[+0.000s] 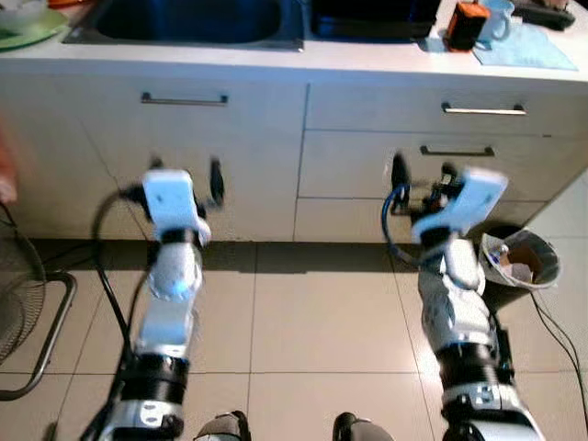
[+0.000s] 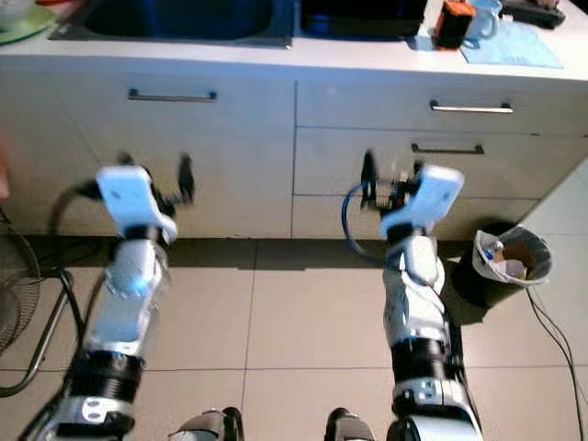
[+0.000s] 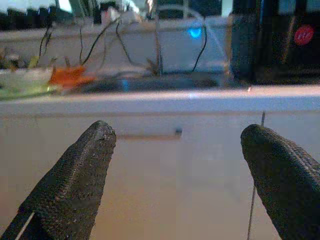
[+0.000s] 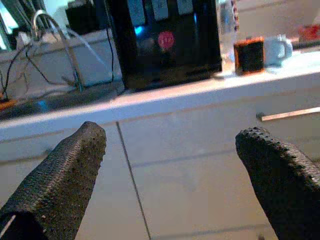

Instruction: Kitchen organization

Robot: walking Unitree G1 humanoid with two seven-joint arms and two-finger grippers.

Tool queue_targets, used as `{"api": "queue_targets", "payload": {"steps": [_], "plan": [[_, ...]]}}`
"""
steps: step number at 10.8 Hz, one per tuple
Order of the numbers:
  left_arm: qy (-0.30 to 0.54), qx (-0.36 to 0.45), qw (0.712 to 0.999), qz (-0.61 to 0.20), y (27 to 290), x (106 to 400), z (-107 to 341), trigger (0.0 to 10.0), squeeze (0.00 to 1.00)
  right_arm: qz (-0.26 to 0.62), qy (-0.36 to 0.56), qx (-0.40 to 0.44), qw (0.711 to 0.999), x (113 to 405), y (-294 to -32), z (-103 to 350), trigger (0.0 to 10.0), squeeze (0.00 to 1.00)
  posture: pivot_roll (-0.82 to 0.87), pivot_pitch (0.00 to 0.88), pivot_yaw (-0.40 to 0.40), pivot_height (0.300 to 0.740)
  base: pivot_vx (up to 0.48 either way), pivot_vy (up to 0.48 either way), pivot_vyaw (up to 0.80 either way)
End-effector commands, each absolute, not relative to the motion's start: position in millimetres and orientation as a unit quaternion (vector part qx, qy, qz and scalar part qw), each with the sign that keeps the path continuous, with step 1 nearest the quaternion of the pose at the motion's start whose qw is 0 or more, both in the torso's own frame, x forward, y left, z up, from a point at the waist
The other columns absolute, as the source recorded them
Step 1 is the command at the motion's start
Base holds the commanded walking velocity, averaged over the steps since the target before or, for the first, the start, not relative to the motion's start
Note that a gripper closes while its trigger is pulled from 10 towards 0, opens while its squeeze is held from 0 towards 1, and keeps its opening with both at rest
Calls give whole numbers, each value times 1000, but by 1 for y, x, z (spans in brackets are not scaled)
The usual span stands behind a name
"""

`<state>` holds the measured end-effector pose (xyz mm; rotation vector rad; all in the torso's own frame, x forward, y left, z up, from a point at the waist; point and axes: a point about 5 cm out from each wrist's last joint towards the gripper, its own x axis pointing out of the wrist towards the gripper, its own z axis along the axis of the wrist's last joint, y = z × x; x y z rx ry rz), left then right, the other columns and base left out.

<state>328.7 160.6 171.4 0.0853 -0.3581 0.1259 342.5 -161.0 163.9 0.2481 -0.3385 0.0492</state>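
A white kitchen counter [image 1: 276, 57] runs across in front of me, with a dark sink [image 1: 188, 20] set into it. An orange container [image 1: 467, 26] and a pale blue mug [image 1: 496, 20] stand on a blue cloth [image 1: 533, 48] at the counter's right. At the far left lies a green plate [image 1: 28, 37] with a white bowl on it. Both arms are raised toward the cabinet fronts, short of touching them. My left gripper [image 1: 186, 175] is open before the sink cabinet door [image 3: 150, 175]. My right gripper [image 1: 423, 173] is open before the drawers [image 4: 200, 165]. Nothing is between either pair of fingers.
Bar handles sit on the cabinet door [image 1: 184, 98] and on two drawers [image 1: 483, 109]. A small bin [image 1: 519, 259] with rubbish stands on the tiled floor at the right, with a cable beside it. A wire fan [image 1: 14, 294] stands at the left. A black appliance [image 4: 165, 40] sits on the counter.
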Motion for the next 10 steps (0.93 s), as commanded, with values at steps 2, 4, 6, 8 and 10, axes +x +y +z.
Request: {"api": "queue_targets", "payload": {"steps": [2,4,6,8,10], "plan": [[-199,52,976,67,159,328,186,10000,0,35,-181,118,976,343,-158,175,10000,0,10,133,-15,740,0,0,0],[-196,52,977,65,157,327,185,10000,0,38,-175,116,977,341,-156,173,10000,0,11,140,-11,740,270,0,0],[-197,53,977,64,158,326,188,10000,0,38,-174,117,977,341,-156,174,10000,0,12,138,-8,740,304,0,0],[-198,55,977,62,159,326,189,10000,0,39,-174,121,976,341,-154,175,10000,0,14,128,1,740,371,0,0],[-195,57,977,57,157,326,188,10000,0,41,-171,122,977,341,-152,173,10000,0,16,122,4,740,414,120,0]]}}
